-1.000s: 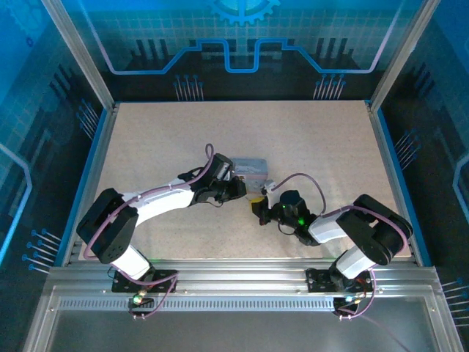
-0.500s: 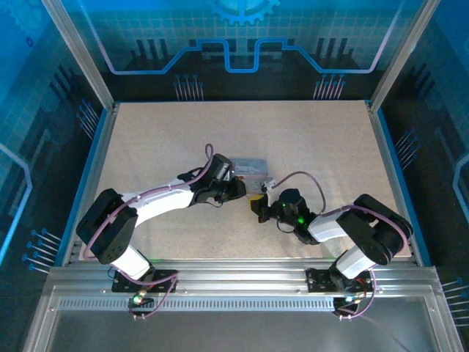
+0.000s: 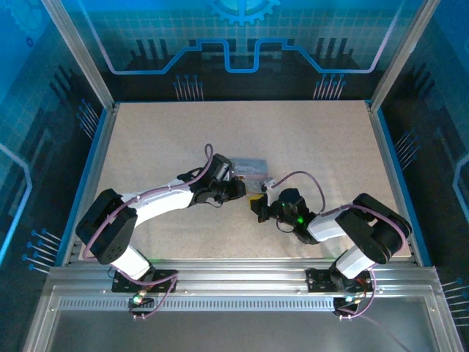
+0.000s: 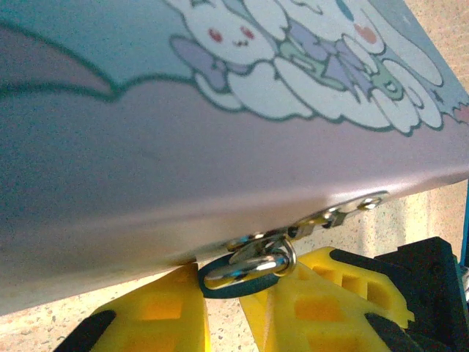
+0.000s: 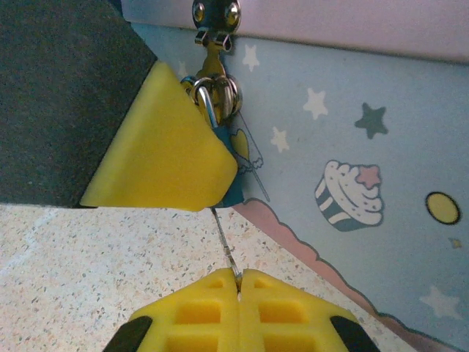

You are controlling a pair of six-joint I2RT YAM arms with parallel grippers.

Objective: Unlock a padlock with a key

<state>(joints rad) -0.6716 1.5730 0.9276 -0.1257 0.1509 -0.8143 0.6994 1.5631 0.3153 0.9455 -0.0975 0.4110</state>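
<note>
Left end effector (image 4: 221,295): its yellow fingers are clamped on the padlock (image 4: 245,265) from both sides, low in the left wrist view, just under the tin's edge. In the top view it (image 3: 238,191) sits at the near edge of the tin, a little left of centre.
Right end effector (image 5: 238,282): fingers pressed together at the bottom of the right wrist view, pinching the lower end of the key (image 5: 224,238). From above it (image 3: 260,207) lies just right of centre, close to the left one.
Padlock: a small blue body with a heart mark (image 5: 236,172), hanging by its silver shackle (image 5: 212,99) from the tin's hasp (image 5: 212,26). One yellow finger (image 5: 161,147) of the left end effector presses on its left side.
Key: a thin metal shaft running up from the right fingertips to the padlock's lower edge; I cannot tell whether its tip is inside the keyhole.
Tin (image 4: 220,132): pale blue and lilac, printed with white cartoon rabbits, and with stars and a cupcake on the side facing the right wrist camera. It rests on the bench (image 3: 308,139) near the middle of the top view.
Bench: speckled beige, framed by blue edges.
</note>
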